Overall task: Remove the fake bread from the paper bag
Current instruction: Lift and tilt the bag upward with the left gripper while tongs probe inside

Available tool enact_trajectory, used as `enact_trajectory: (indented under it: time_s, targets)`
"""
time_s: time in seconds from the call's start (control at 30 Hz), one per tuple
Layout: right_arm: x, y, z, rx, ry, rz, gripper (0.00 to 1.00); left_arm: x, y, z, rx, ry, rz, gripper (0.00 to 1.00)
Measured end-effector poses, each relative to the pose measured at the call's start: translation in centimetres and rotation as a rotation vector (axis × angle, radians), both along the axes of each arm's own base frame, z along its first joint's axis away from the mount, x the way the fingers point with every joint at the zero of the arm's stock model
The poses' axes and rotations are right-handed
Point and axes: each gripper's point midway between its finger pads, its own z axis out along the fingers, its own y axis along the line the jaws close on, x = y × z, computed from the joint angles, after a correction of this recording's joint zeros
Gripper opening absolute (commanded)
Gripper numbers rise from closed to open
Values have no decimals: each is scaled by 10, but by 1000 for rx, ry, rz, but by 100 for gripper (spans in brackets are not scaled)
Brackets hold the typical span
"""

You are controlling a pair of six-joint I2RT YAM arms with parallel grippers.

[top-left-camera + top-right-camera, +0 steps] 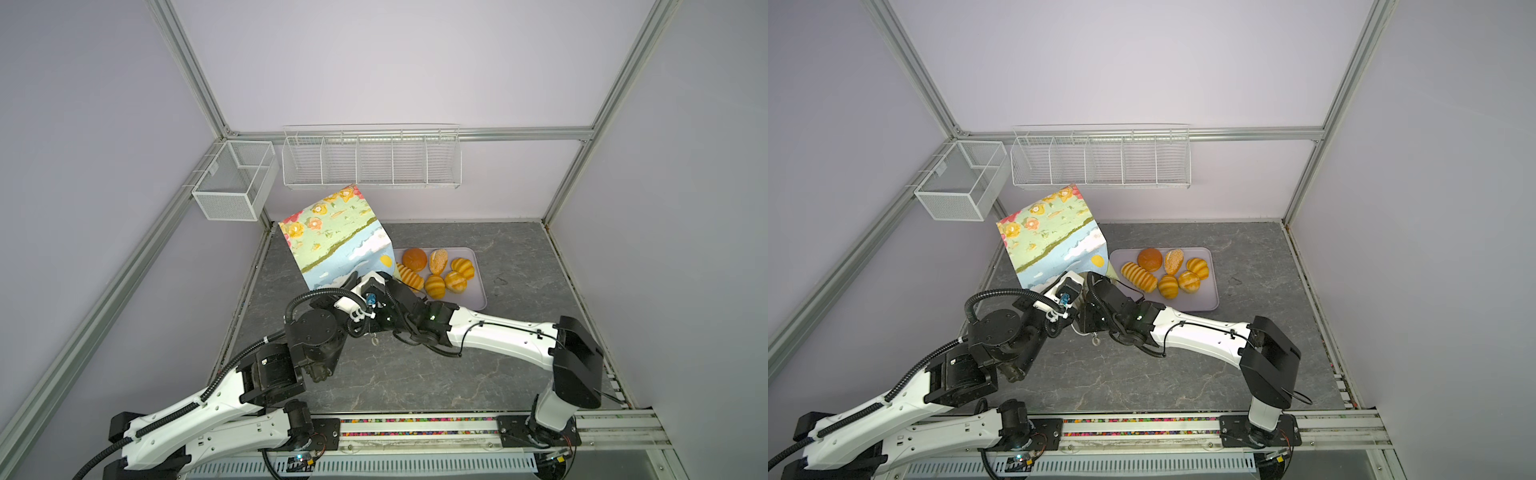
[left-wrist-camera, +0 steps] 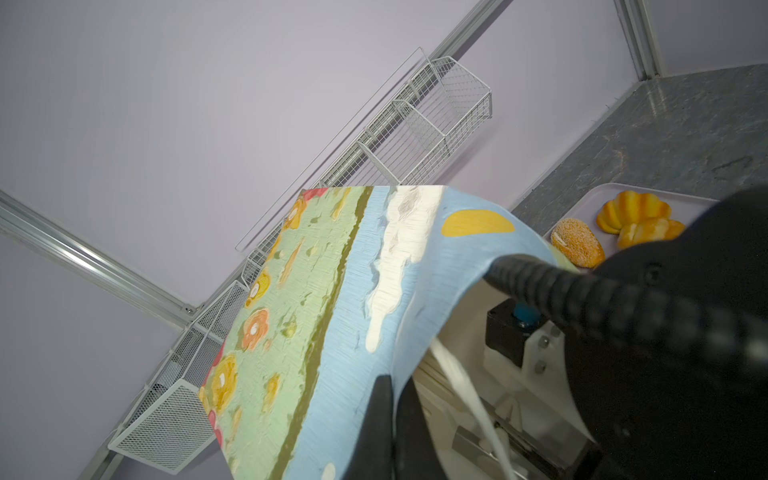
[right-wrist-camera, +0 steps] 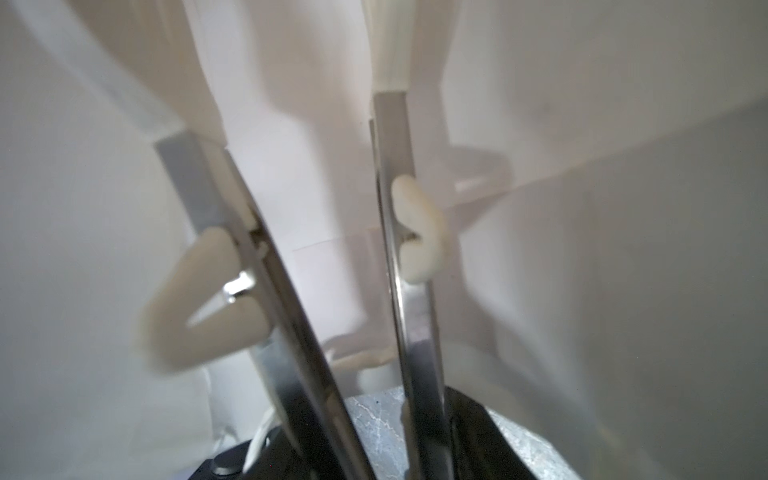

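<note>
Right wrist shows flat metal fingers inside white-lined paper bag.

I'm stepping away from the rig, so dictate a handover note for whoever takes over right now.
Left claw: shut on the rim of the paper bag, holding it tilted.
Right claw: open, inside the bag, empty; only white lining in sight.
Done: six fake breads lie on the tray beside the bag.
Left: check the bag for any remaining bread, then withdraw and release.
</note>
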Motion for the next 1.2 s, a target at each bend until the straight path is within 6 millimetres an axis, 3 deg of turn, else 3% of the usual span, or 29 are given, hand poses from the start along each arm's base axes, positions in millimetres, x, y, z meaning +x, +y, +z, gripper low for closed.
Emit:
enact_trajectory:
  time_s: [0.8, 0.97, 1.2]
  targets:
    - [-13, 11, 9, 151, 185, 2, 49, -3, -3, -3, -102, -75, -38, 0]
    - [-4, 13, 22, 208, 181, 9, 50, -12, 4, -2, -157, -92, -87, 0]
    - [-2, 23, 53, 293, 146, 58, 51, -28, 7, 20, -240, -139, -195, 0]
